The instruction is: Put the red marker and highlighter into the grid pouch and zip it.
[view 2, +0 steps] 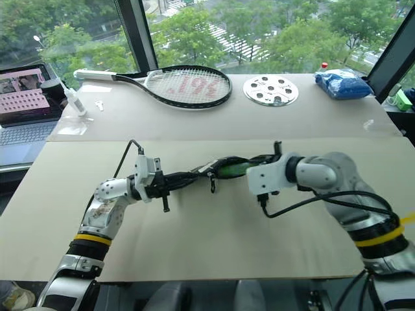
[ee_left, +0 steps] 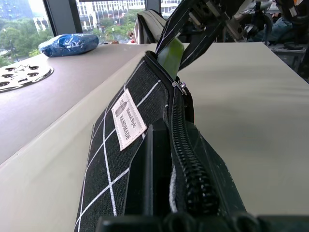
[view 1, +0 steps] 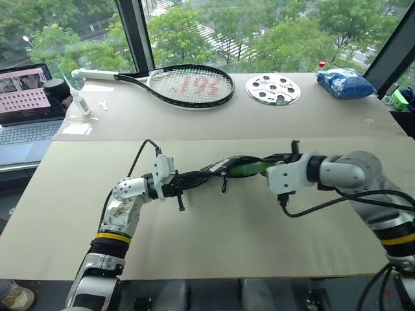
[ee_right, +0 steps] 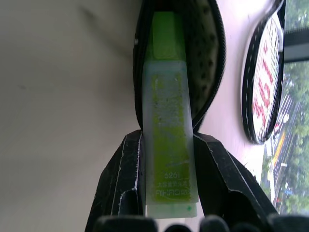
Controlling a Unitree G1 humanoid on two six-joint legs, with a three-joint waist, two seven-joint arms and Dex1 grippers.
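Left gripper [view 1: 188, 180] reached level toward the right, clamped tight on one end of the grid pouch [ee_left: 120, 159], lifted above the table [view 1: 214, 240]; right gripper [ee_right: 166, 159] angled in from the opposite side, pinching the highlighter [ee_right: 166, 145] with its far end inside the pouch's open mouth. Read the pouch's white label [ee_left: 128, 125] and zipper [ee_left: 186, 159] from the left wrist view, the printed highlighter barrel from the right wrist view. Could not make out the pouch interior; tennis racket [view 1: 188, 85] and perforated disc [view 1: 273, 89] noted well behind.
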